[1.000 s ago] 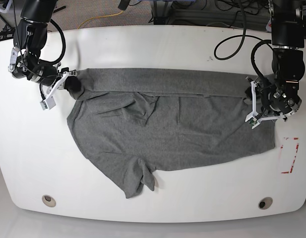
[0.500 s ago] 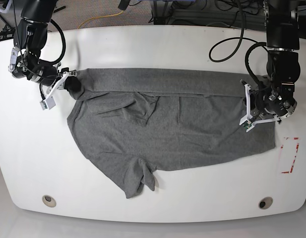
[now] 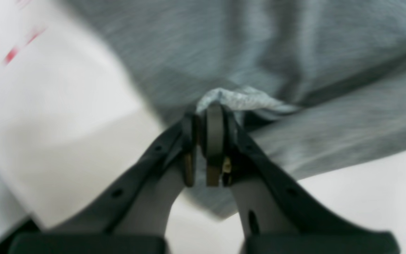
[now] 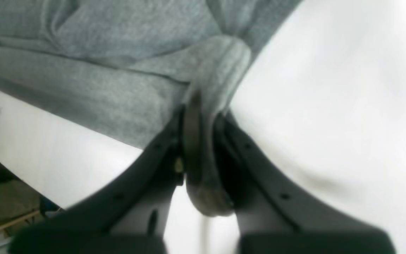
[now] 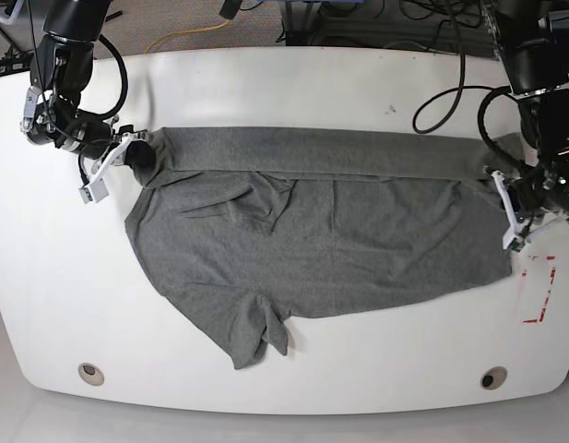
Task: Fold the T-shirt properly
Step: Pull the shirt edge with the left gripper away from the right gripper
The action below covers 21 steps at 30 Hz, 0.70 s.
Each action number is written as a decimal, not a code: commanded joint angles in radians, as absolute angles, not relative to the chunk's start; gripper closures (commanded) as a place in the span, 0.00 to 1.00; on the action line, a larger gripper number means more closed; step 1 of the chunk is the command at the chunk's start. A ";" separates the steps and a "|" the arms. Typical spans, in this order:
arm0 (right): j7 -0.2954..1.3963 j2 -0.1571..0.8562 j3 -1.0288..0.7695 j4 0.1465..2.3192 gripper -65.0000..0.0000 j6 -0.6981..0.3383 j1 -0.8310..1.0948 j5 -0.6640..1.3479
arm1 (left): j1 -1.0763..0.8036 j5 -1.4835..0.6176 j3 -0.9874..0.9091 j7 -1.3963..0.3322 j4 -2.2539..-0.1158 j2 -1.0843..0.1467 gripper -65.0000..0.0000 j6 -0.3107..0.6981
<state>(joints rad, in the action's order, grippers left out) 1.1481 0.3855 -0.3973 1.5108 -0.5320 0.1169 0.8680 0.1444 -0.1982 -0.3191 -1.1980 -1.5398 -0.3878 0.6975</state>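
Now each pincer (image 3: 203,116) (image 4: 203,116) pinches the T-shirt (image 5: 312,231) at opposite ends.

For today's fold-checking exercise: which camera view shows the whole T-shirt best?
The base view: the T-shirt lies spread across the white table, outline visible. Each wrist view shows only blurred grey cloth pinched in the left hand or right hand.

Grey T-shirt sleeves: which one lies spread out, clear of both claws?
The short sleeve at the near edge of the heather-grey cotton T-shirt; the other is folded inward.
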 commanded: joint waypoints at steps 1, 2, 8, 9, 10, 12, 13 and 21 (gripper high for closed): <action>1.133 0.403 -0.403 1.529 0.97 -0.536 0.093 0.886 | 0.163 -0.194 -0.344 -1.191 -1.538 -0.406 0.96 0.698; 1.133 0.403 -0.403 1.529 0.97 -0.536 0.090 0.886 | 0.163 -0.194 -0.360 -1.191 -1.534 -0.406 0.96 0.698; 1.135 0.403 -0.401 1.529 0.97 -0.536 0.085 0.886 | 0.199 -0.194 -0.407 -1.187 -1.529 -0.406 0.96 0.698; 1.135 0.403 -0.401 1.529 0.97 -0.536 0.085 0.886 | 0.205 -0.194 -0.410 -1.187 -1.529 -0.406 0.96 0.698; 1.135 0.403 -0.401 1.529 0.97 -0.536 0.085 0.886 | 0.211 -0.194 -0.412 -1.187 -1.529 -0.406 0.96 0.698; 1.135 0.403 -0.401 1.529 0.97 -0.536 0.085 0.886 | 0.231 -0.194 -0.412 -1.187 -1.531 -0.406 0.96 0.698; 1.135 0.403 -0.401 1.529 0.97 -0.536 0.085 0.886 | 0.237 -0.194 -0.412 -1.187 -1.532 -0.407 0.96 0.698; 1.135 0.404 -0.404 1.529 0.97 -0.538 0.085 0.886 | 0.297 -0.194 -0.414 -1.187 -1.537 -0.414 0.96 0.698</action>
